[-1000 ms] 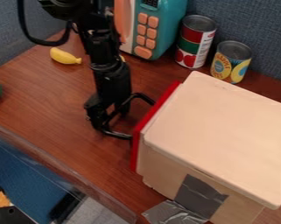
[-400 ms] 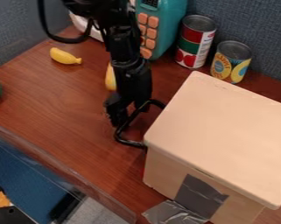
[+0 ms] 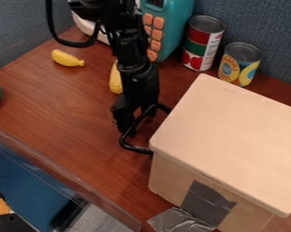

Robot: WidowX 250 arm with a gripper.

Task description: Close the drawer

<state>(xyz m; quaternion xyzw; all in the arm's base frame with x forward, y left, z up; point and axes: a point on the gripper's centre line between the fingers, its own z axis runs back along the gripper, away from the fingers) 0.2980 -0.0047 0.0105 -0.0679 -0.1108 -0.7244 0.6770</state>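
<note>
In the camera view, the black gripper (image 3: 134, 123) hung down at the left side of the pale box (image 3: 229, 131), its fingers apart, right at the black handle (image 3: 133, 147) of the drawer. The drawer was in the box, its front tucked under the overhanging top, the handle jutting out. A corn toy (image 3: 115, 81) lay behind the gripper; two cans (image 3: 202, 43) (image 3: 239, 64) stood behind the box.

Robotics lab corner, cubicle-like, blue fabric partitions (image 3: 265, 27), brown desktop (image 3: 50, 99); robot arm (image 3: 132, 54), toy microwave (image 3: 177, 27)
</note>
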